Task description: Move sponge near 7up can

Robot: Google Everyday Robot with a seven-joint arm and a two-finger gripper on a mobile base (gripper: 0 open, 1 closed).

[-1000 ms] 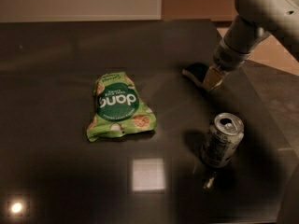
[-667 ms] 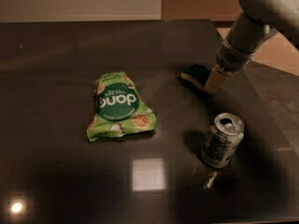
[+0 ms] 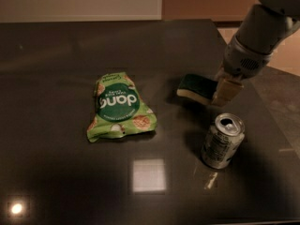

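Note:
The sponge (image 3: 196,86), dark green on top with a pale foam layer below, is held right of centre above the dark table, just behind the 7up can (image 3: 222,140). The can is silver-grey, stands upright and shows its pull-tab top. My gripper (image 3: 220,96) comes down from the upper right and is shut on the sponge's right end. Its pale fingers (image 3: 228,91) are at the sponge's edge, a short way above the can's top.
A crinkled green snack bag (image 3: 119,107) lies flat left of the sponge and can. The dark glossy table (image 3: 56,172) shows light reflections near the front. The table's right edge runs close past the can, with floor beyond.
The gripper and the sponge have moved together a little toward the front, closer to the can. The bag and the can have not moved.

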